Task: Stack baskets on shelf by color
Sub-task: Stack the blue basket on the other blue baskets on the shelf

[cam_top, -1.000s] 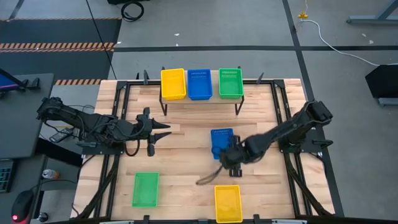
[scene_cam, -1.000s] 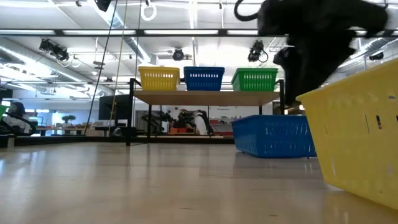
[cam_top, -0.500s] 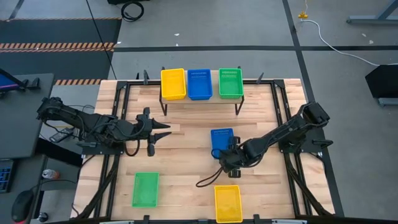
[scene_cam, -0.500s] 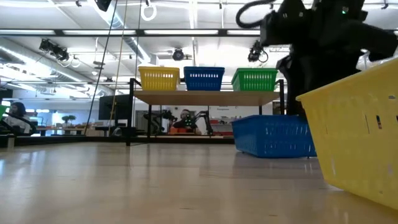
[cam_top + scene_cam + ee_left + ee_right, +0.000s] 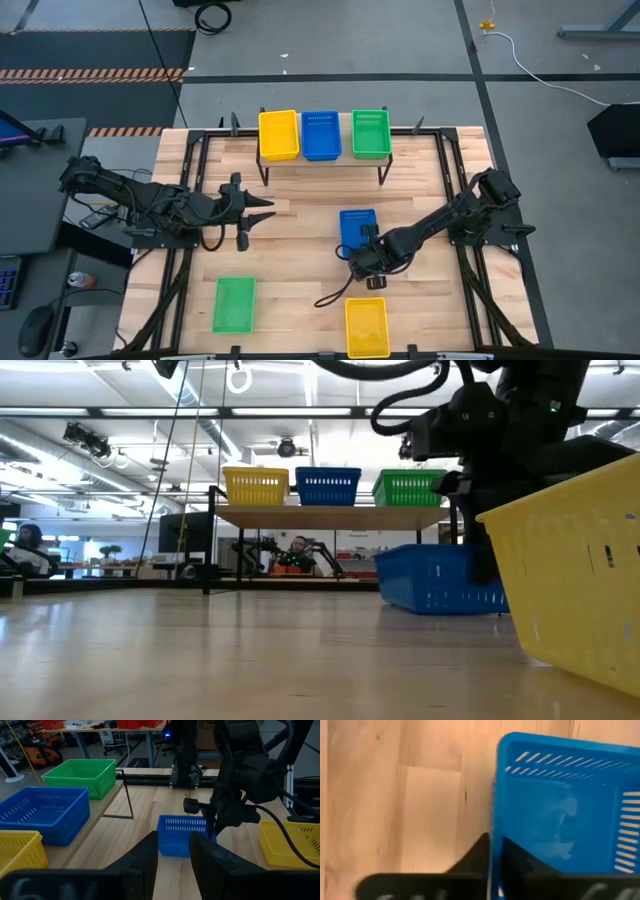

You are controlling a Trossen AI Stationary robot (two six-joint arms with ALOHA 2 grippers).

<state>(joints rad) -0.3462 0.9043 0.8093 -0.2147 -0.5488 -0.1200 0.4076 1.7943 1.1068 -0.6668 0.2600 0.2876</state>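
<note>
The shelf (image 5: 322, 160) at the table's far side carries a yellow (image 5: 279, 134), a blue (image 5: 321, 134) and a green basket (image 5: 370, 133) side by side. A second blue basket (image 5: 357, 226) sits on the table right of centre. My right gripper (image 5: 357, 256) points down at that basket's near end and is shut on its wall. A green basket (image 5: 233, 304) and a yellow basket (image 5: 367, 326) lie by the near edge. My left gripper (image 5: 266, 212) hovers open at the table's left, holding nothing. My right gripper pinches a wall (image 5: 495, 827) of the blue basket at its near end, with one finger (image 5: 474, 854) outside the basket and one (image 5: 520, 857) inside. The fingers come from above, pointing down. The basket rests flat on the table.
Black frame rails run along the table's left and right sides (image 5: 452, 170). A loose black cable (image 5: 335, 292) hangs from the right arm between the blue and yellow baskets. Bare wood lies between the shelf and the near baskets.
My right gripper has gone down and a little toward the table's left, onto the near end of the blue basket on the table. The basket has stayed in place. The cable below the arm has shifted with it.
</note>
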